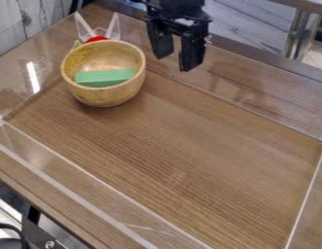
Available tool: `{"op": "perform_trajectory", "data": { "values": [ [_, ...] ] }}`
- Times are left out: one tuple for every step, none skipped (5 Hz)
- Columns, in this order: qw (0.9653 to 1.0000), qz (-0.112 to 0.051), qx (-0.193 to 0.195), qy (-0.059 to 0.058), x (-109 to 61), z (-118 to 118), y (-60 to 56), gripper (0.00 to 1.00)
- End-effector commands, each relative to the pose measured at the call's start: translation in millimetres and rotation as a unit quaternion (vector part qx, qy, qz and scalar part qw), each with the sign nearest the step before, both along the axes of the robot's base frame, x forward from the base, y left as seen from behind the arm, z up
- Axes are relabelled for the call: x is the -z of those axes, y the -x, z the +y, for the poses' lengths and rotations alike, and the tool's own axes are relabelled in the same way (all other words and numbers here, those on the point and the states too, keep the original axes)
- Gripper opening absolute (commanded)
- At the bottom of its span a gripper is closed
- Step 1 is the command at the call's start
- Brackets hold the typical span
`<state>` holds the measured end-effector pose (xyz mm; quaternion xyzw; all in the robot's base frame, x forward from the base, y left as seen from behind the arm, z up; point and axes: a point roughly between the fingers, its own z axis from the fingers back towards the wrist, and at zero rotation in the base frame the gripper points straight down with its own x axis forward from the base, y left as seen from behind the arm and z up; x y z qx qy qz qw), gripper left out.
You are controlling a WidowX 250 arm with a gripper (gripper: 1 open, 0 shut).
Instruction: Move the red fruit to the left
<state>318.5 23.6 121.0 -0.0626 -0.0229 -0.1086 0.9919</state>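
The red fruit (91, 41) peeks out behind the far rim of the wooden bowl (72, 86), at the back left of the table; only its red top and a bit of green show. My gripper (175, 53) hangs to the right of the bowl, pointing down, its two black fingers (160, 41) spread apart with nothing between them. It stands clear of both fruit and bowl.
A green block (106, 74) lies inside the bowl. Clear plastic walls (33, 195) ring the wooden tabletop. A white pointed object (110, 26) stands behind the fruit. A table leg (300, 39) rises at the back right.
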Motion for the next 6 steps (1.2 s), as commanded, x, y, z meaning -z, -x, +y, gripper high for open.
{"op": "perform_trajectory", "data": {
  "values": [
    [0.9982,-0.035,-0.049,-0.010,2.8,-1,-0.7,1.00],
    [0.9939,-0.048,-0.099,-0.012,11.4,3,-2.5,1.00],
    [0.9948,-0.058,-0.083,-0.011,19.6,7,-9.4,1.00],
    [0.9955,-0.064,-0.069,-0.010,28.3,12,-15.4,1.00],
    [0.9902,-0.070,-0.121,-0.011,13.4,16,-19.1,1.00],
    [0.9841,-0.075,-0.161,-0.012,-2.2,19,-21.3,1.00]
  ]
}}
